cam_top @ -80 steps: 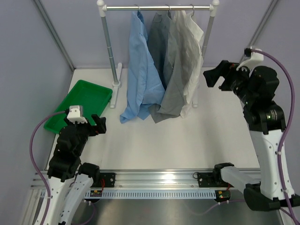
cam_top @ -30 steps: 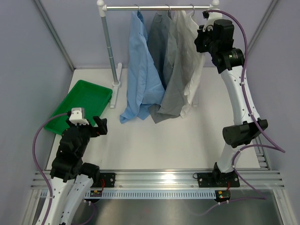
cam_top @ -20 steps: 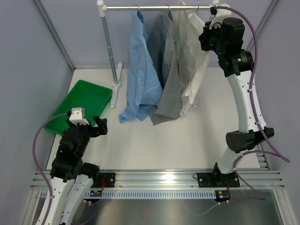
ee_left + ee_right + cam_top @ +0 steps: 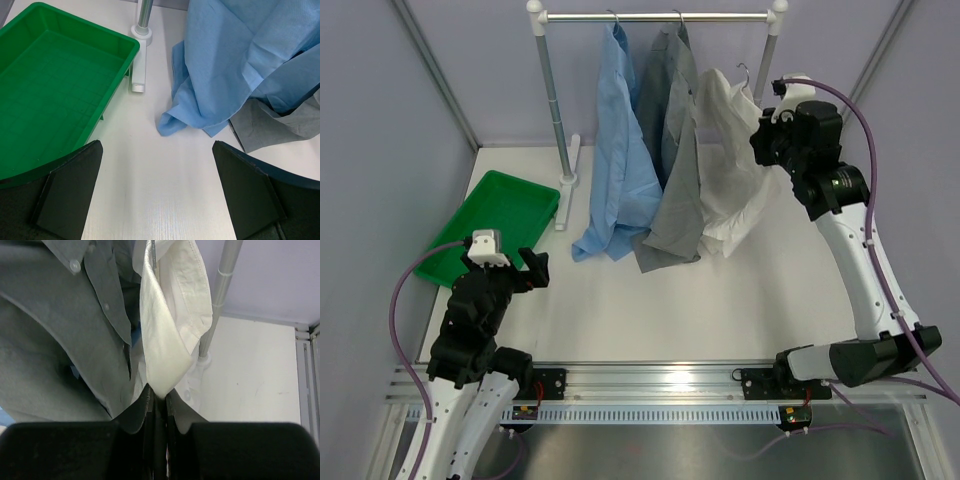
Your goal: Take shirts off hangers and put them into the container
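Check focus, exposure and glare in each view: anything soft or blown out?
Top external: evenly lit, sharp, faint sheen on the aluminium base rail. Left wrist: bright green plastic tray crisp. Right wrist: white cloth shirt collar slightly soft, black fingers underexposed.

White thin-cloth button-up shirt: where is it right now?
In the top view's upper right, the white shirt hangs off and below the rail's metal bar, just right of the grey collared shirt, pinched by the right gripper.
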